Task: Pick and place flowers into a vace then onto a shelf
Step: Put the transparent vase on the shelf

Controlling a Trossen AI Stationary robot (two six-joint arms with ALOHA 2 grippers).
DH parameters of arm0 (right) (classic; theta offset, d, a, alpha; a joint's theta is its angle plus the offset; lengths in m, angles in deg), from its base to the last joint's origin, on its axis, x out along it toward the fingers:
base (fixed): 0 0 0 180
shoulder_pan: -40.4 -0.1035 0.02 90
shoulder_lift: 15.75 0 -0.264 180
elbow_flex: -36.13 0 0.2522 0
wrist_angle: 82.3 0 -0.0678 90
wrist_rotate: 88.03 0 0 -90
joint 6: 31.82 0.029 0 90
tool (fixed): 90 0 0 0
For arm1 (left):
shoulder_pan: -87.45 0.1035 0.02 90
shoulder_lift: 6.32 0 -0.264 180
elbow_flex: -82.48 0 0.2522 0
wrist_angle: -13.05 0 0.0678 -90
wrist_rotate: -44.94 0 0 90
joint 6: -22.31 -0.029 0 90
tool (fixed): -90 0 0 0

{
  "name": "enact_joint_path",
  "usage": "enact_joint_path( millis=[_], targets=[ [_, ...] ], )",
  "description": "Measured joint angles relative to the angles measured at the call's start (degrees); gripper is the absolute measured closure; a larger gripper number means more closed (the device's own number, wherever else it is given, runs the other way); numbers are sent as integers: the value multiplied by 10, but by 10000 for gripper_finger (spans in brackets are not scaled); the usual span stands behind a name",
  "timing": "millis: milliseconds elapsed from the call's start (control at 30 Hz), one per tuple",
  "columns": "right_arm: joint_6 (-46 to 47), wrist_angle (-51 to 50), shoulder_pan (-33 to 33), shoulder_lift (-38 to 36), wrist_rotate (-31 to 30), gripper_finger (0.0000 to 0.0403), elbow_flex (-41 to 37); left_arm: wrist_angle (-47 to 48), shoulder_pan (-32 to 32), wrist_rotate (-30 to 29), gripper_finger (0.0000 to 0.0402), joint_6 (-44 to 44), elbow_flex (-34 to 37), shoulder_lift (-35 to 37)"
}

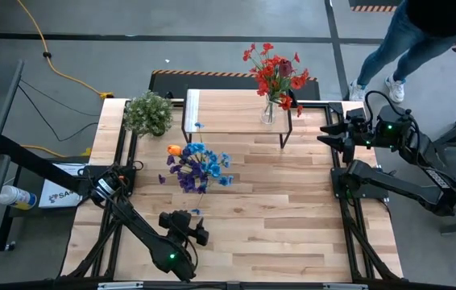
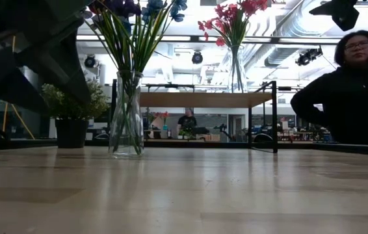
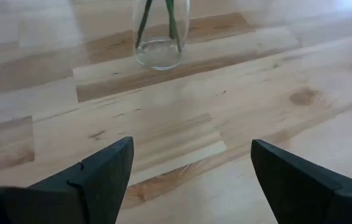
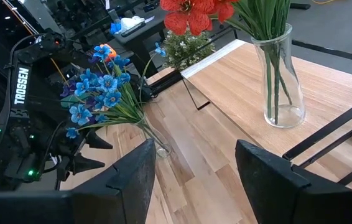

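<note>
From where I sat, the job looked about half done. One vase (image 1: 269,112) of red flowers (image 1: 275,71) already stood on the shelf (image 1: 228,113), toward its right end, with the shelf itself sitting along the far edge of the worktop (image 1: 292,225). A second vase (image 2: 127,116), holding the blue, purple and orange flowers (image 1: 196,167), stood upright on the worktop in front of the shelf's left half, a little left of centre. That bunch was in its vase, but the vase had not gone up on the shelf yet, so I judged that lift to be the main step left.

The left gripper (image 1: 183,226) was low near the front edge, just in front of the blue bunch, fingers spread wide with bare wood between them and nothing pinched; its wrist view showed the vase base ahead, apart from the fingers. The right gripper (image 1: 334,134) waited by the right edge, level with the shelf's right end, its fingers (image 4: 132,180) apart and empty.

A bushy plant (image 1: 148,113) sat at the far left corner, beside the shelf. A person (image 2: 348,91) was beyond the table.

I reckoned the left end of the shelf had room for the second vase, though the tall stems could make it tippy when carried.
</note>
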Motion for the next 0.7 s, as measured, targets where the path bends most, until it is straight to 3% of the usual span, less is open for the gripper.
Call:
enact_joint_path(
  millis=[167,333,500,700],
  targets=[
    [0,0,0,0,0,190,0,-7,0,1,41,-60,0,0],
    [0,0,0,0,0,195,0,-18,0,-37,34,-83,0,0],
    [0,0,0,0,0,195,0,-28,4,-94,26,-83,0,0],
    [0,0,0,0,0,190,0,-31,13,-102,28,-68,0,0]
  ],
)
